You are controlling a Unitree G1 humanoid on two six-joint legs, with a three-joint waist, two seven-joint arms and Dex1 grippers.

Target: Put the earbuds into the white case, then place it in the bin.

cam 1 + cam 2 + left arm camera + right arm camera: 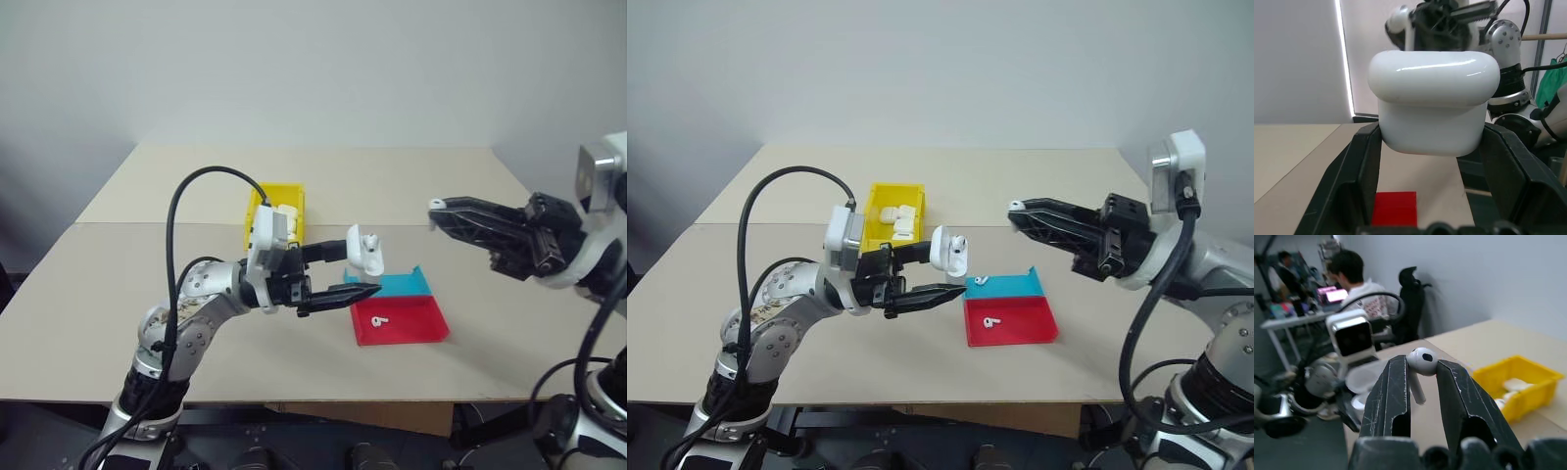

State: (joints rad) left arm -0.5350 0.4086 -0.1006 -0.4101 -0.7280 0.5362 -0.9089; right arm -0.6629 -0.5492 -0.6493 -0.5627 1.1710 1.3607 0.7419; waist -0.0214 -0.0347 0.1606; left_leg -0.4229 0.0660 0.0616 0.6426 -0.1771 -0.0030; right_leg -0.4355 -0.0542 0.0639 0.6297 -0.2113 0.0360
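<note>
White case, lid open, is clamped in the left gripper above the table. One earbud is pinched in the right gripper; another is left on the red tray. Insertion and binning are judged still pending.

White items in the bin stay indistinct.

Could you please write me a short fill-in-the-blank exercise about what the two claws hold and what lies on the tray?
1. The left claw is shut on the white ____.
2. The right claw pinches a single ____ between its fingertips.
3. One earbud lies on the ____ part of the tray.
4. The bin behind the left arm is ____ in colour.

Missing words: case; earbud; red; yellow
</note>
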